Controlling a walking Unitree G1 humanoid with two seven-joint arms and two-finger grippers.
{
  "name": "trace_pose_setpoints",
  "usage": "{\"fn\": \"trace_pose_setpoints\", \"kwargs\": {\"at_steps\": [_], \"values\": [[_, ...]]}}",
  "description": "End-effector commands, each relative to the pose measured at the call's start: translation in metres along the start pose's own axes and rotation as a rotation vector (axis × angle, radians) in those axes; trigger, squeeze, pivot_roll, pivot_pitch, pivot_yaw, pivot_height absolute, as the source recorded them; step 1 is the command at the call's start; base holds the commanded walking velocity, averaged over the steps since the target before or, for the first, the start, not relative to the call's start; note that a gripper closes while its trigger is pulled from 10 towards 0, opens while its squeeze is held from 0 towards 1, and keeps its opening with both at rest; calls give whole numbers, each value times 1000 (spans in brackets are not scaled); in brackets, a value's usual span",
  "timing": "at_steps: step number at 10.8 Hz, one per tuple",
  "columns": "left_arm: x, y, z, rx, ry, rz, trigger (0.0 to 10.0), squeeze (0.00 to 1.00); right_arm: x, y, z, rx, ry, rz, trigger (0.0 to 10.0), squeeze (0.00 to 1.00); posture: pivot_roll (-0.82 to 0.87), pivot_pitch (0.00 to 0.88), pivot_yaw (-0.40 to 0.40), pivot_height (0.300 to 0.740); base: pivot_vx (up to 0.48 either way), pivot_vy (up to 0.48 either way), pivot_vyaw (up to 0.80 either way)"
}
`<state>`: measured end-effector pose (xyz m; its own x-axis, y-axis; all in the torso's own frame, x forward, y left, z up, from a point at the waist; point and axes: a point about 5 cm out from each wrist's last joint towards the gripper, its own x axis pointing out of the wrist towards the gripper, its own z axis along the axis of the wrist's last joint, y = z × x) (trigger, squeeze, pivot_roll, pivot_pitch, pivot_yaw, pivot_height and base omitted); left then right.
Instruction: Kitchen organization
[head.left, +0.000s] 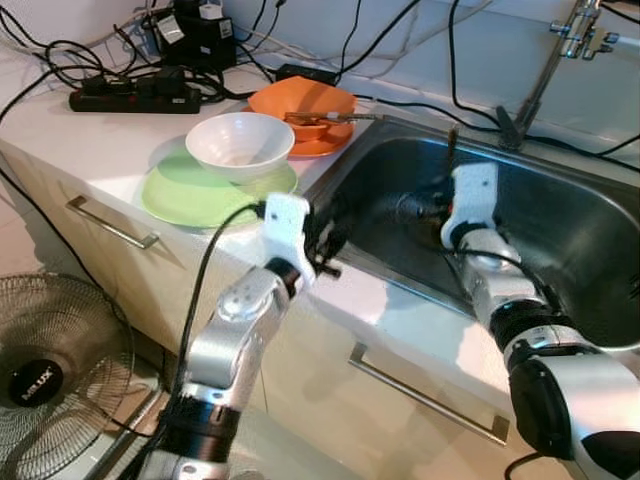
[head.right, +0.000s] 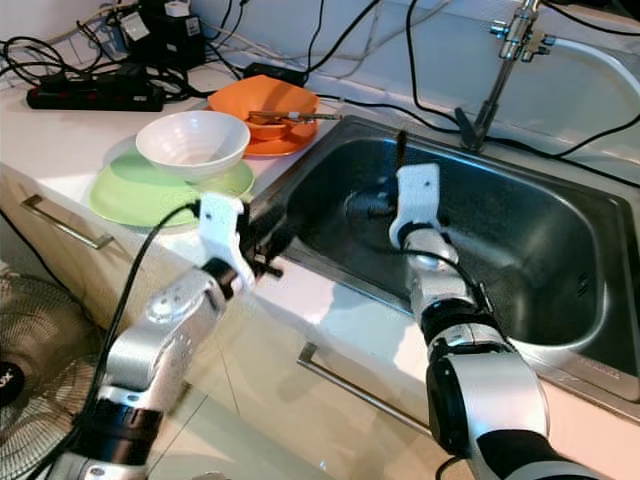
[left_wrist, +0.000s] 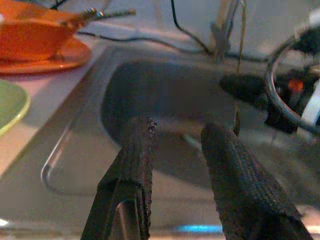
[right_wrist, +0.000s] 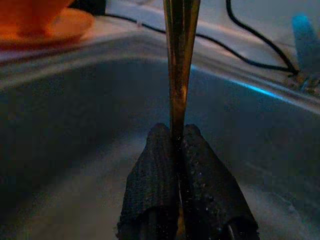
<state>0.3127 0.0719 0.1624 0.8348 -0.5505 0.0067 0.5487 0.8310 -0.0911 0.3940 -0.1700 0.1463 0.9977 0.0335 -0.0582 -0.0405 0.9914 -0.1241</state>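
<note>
Going left to right: a white bowl (head.left: 240, 143) is stacked on a green plate (head.left: 190, 195) on the counter (head.left: 90, 140), an orange bowl (head.left: 300, 100) behind. The left gripper (left_wrist: 175, 150) is held at the sink (head.left: 560, 250) edge, jaws released. Inside the sink, a thin utensil handle (right_wrist: 180, 60) is clenched upright in the right gripper (right_wrist: 178, 145).

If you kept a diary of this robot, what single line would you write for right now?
right gripper: shut on thin brass-coloured utensil, over sink | left gripper: open, empty, at sink's front edge | white bowl: on green plate
</note>
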Motion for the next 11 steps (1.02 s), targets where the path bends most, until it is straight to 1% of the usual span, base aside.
{"fn": "trace_pose_setpoints", "kwargs": {"at_steps": [1, 4, 5, 6, 7, 8, 11], "values": [[-1, -7, 2, 36, 11, -39, 10000, 0, 2, 0, 4, -21, 16, -7, 10000, 0, 259, 24, -50, 740, 0, 0, 0], [-3, -12, -1, 67, 68, -72, 10000, 0, 1, 8, -7, -57, 75, 28, 10000, 0, 272, 20, -49, 740, 0, 0, 0], [-5, -13, -4, 78, 98, -82, 10000, 0, 0, 13, -11, -59, 97, 49, 10000, 0, 276, 17, -49, 740, 0, 0, 0], [-6, -14, -5, 81, 109, -88, 10000, 0, -1, 17, -15, -58, 113, 72, 10000, 0, 278, 13, -49, 740, 0, 0, 0], [-7, -15, -5, 81, 113, -90, 10000, 0, -2, 19, -17, -53, 122, 84, 10000, 31, 278, 8, -48, 740, 0, 0, 0], [-6, -16, -5, 81, 118, -93, 10000, 0, -3, 21, -20, -46, 139, 91, 10000, 1000, 279, 5, -48, 740, 0, 0, 0], [-6, -17, -6, 75, 120, -101, 10000, 0, -4, 22, -24, -50, 152, 99, 10000, 1000, 278, 0, -48, 740, 0, 0, 0]]}}
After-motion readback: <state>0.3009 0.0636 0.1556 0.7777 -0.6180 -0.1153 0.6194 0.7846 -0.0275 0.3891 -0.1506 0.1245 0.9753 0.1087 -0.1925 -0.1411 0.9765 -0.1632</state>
